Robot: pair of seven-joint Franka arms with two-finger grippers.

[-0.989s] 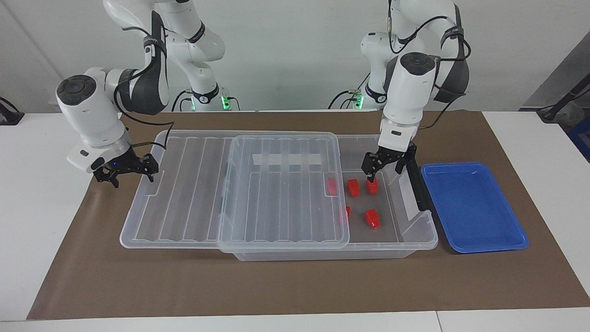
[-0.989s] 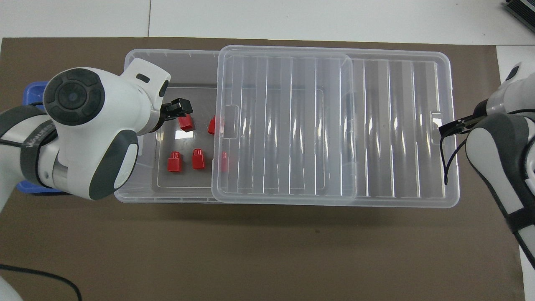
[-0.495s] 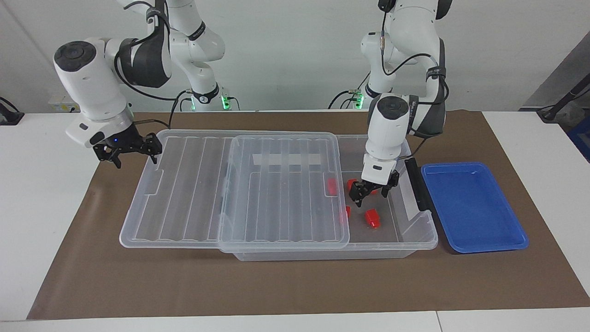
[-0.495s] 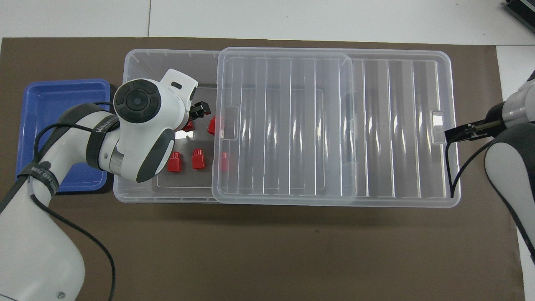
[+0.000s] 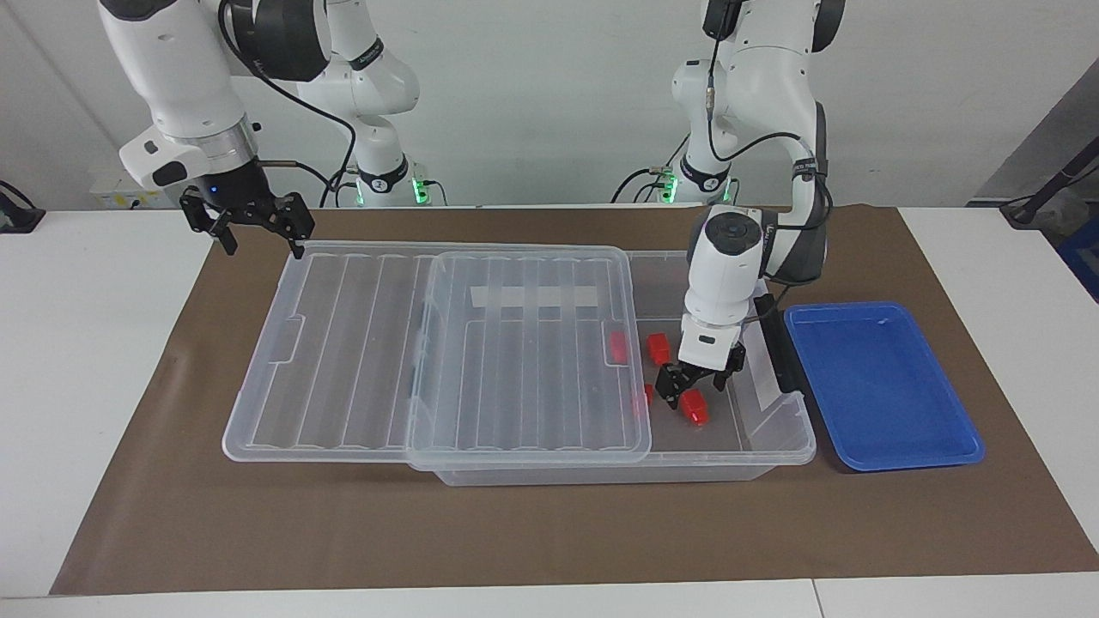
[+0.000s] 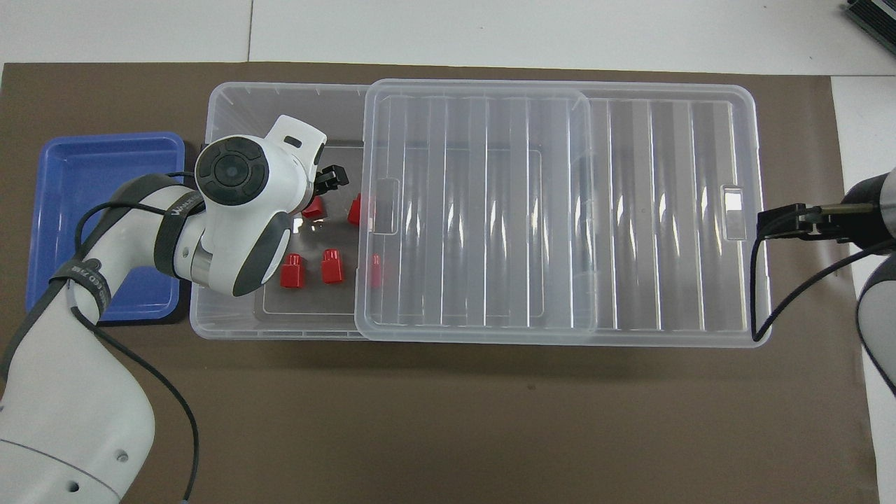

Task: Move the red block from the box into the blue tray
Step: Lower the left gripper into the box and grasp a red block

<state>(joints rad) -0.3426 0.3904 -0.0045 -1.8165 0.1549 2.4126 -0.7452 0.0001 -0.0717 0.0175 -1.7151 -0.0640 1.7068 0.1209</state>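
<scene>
I see my left gripper [image 5: 689, 396] down inside the big clear plastic box [image 5: 777, 433], jaws spread, holding nothing. The small red plastic block [image 5: 695, 408] lies on the box floor just under its fingertips; whether they touch, I cannot tell. The shallow blue plastic tray [image 5: 884, 433] sits beside the box. My right gripper [image 5: 258, 232] rises, spread, above the box's other end.

Overhead view: left arm's wrist covers the blue tray's [image 6: 105, 161] 3 o'clock edge and part of the box [image 6: 280, 112] floor. Two red blocks [image 6: 375, 269] blur beneath the ribbed lid [image 6: 483, 210]. Both arms' upper links are cropped.
</scene>
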